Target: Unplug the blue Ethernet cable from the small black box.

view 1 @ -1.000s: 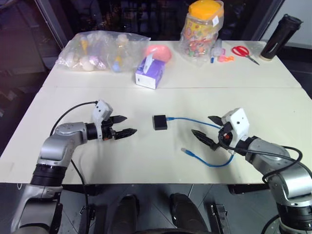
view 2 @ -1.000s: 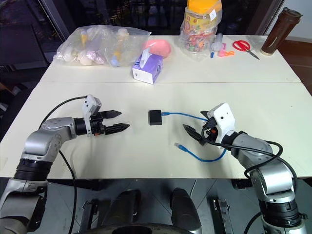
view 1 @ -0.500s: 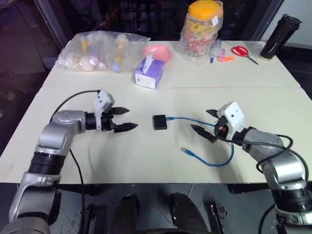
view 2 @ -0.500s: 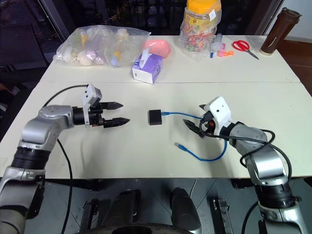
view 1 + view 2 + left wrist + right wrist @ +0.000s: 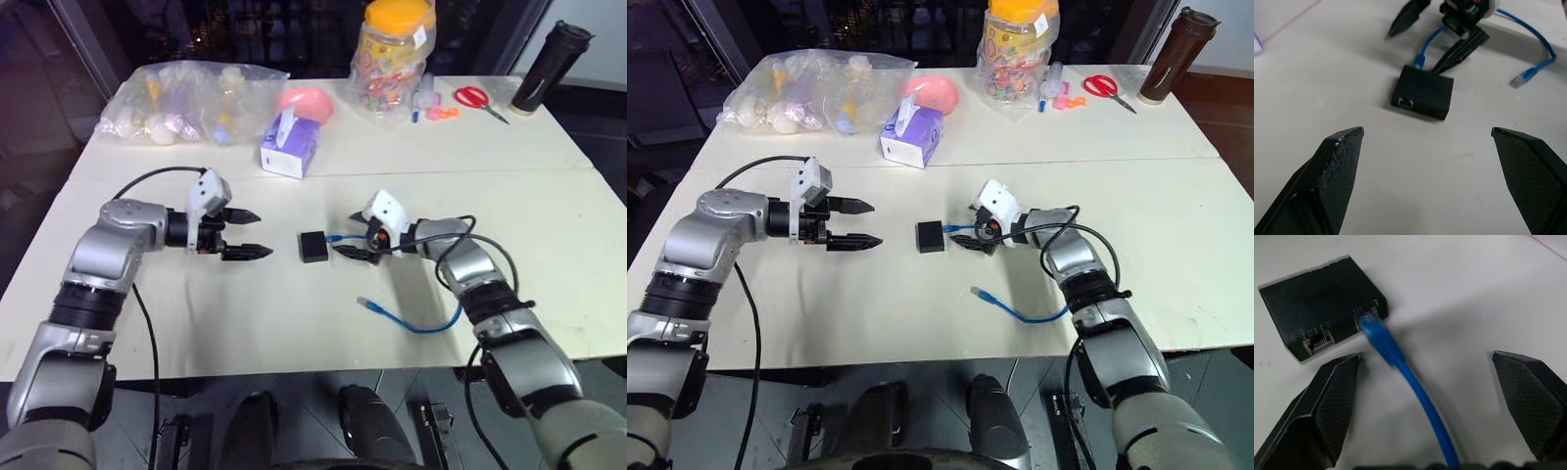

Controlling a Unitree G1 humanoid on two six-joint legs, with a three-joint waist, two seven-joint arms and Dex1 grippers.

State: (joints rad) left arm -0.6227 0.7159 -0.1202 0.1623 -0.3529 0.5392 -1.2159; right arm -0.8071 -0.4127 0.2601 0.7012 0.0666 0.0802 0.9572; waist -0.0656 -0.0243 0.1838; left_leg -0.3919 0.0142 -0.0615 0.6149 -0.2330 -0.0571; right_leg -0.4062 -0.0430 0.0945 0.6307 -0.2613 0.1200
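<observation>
The small flat matte black plastic box (image 5: 313, 246) is seen lying flat on the cream-white tabletop (image 5: 294, 313), between the two grippers. The thin bright blue Ethernet cable (image 5: 1400, 363) is plugged into one port on the side of the box that faces the right gripper (image 5: 355, 235); a second, empty port is visible beside it on that same side.

The right gripper's two black fingers (image 5: 1327, 406) are spread wide apart and nothing is held between them. The plugged end of the cable runs through the gap between these fingers, and the box lies just beyond the fingertips, close to them but not visibly touched. From there the cable passes back under the right gripper, curves in a loop on the table behind it, and ends in a free plug (image 5: 368, 305) lying on the table nearer the robot than the fingers.

The left gripper (image 5: 251, 234) is held above the table on the opposite side of the box, its two black fingers (image 5: 1332, 171) also spread wide and empty. The box is seen ahead of these fingertips, clearly apart from them, with another empty port on the side turned toward them.
</observation>
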